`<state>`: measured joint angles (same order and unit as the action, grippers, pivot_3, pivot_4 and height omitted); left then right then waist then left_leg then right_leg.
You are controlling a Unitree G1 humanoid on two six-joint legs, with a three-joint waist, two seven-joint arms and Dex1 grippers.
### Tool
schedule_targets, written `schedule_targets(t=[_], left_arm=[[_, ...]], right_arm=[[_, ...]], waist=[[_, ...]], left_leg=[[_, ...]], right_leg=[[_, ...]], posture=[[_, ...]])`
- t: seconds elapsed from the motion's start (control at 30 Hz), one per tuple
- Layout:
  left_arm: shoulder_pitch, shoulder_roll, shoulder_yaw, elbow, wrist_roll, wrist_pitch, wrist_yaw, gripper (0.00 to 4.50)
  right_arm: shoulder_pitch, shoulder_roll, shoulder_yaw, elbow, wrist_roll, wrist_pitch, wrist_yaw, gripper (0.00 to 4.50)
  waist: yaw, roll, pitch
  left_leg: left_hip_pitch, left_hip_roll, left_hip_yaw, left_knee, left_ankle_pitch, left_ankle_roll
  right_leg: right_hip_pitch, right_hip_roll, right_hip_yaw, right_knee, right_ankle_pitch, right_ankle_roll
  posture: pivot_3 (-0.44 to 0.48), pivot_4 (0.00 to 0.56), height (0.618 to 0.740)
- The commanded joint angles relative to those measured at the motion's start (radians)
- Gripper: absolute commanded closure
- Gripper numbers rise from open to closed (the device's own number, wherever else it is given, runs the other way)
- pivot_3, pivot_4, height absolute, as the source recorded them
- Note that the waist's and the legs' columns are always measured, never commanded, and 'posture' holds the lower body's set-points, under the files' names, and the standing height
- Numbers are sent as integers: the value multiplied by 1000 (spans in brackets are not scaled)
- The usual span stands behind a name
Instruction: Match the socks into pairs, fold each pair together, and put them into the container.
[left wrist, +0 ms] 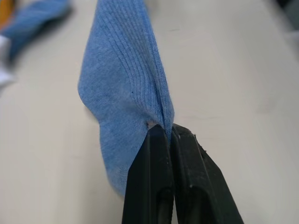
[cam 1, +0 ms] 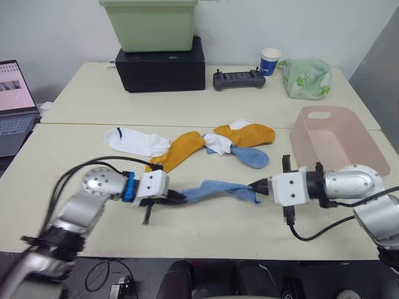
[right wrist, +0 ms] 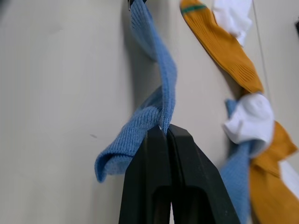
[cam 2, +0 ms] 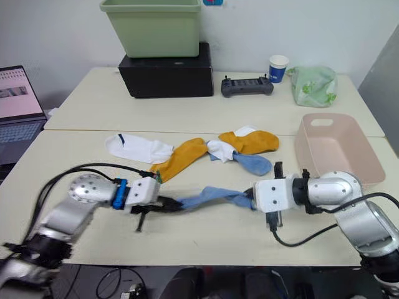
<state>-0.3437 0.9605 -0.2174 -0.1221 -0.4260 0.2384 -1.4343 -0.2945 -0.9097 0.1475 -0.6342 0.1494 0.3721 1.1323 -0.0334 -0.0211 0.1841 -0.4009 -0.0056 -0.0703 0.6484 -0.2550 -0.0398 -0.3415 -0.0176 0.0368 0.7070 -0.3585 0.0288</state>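
Note:
A light blue sock [cam 1: 218, 189] is stretched and twisted between both grippers just above the front of the table. My left gripper [cam 1: 179, 196] is shut on its left end and my right gripper [cam 1: 255, 185] is shut on its right end. Behind it lie the other socks: a white one [cam 1: 136, 141], a mustard-orange one [cam 1: 177, 150], a second orange one [cam 1: 249, 134], a small white one [cam 1: 219, 143] and a second light blue one [cam 1: 252, 157]. The pale pink container [cam 1: 336, 138] stands at the right, behind my right arm.
At the back stand a green tub [cam 1: 151, 23] on a black box [cam 1: 161, 67], a black controller [cam 1: 238, 79], a paper cup [cam 1: 270, 61] and a green-and-white cloth bundle [cam 1: 307, 78]. A laptop [cam 1: 15, 103] sits at the far left.

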Motion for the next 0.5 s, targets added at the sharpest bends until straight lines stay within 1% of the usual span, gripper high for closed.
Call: schedule_targets(t=[0.03, 0.1, 0.2, 0.27, 0.33, 0.43, 0.5], left_arm=[[-15, 89, 27, -121, -159, 253, -105, 4475], [-23, 113, 4, -124, -157, 281, -153, 4475], [-33, 92, -43, -77, -104, 287, -178, 4475], [-79, 12, -115, 79, 18, 220, -135, 4475], [-131, -56, -148, 204, 102, 166, -97, 4475], [-194, -132, -155, 336, 172, 88, -67, 4475], [-219, -169, -149, 386, 205, 44, -39, 4475]], right_arm=[[14, -42, -71, -98, 150, 132, 38, 4500], [14, -65, -69, -110, 180, 164, 46, 4500], [7, -84, -39, -91, 176, 175, 45, 4500], [-25, -70, 59, 5, 66, 126, 24, 4500], [-52, -55, 129, 79, -17, 81, 7, 4500], [-86, -19, 186, 163, -101, 65, -40, 4500], [-100, -9, 199, 192, -134, 38, -48, 4500]], waist=[[0, 0, 0], [1, 0, 0], [2, 0, 0], [2, 1, 0], [2, 0, 0], [2, -1, 1], [2, -1, 1]], left_leg=[[0, 0, 0, 0, 0, 0], [1, 0, 0, 0, 0, 0], [1, 0, 0, 0, 0, 0], [1, -1, 0, 0, 0, 0], [2, -1, -1, 0, 0, 1], [-2, -1, -1, 1, 0, 1], [-6, -1, -1, 4, 0, 1]], right_leg=[[0, 0, 0, 0, 0, 0], [1, 0, 0, 0, 0, 0], [1, 0, 0, 0, 0, 0], [1, 0, 0, -1, 0, 0], [3, 0, -1, -1, 0, 0], [-2, 0, 0, -1, 0, 0], [-5, 0, 0, 0, 0, 0]], posture=[[0, 150, 720], [0, 150, 720], [0, 150, 720], [0, 150, 720], [0, 150, 720], [0, 150, 720], [0, 150, 720]])
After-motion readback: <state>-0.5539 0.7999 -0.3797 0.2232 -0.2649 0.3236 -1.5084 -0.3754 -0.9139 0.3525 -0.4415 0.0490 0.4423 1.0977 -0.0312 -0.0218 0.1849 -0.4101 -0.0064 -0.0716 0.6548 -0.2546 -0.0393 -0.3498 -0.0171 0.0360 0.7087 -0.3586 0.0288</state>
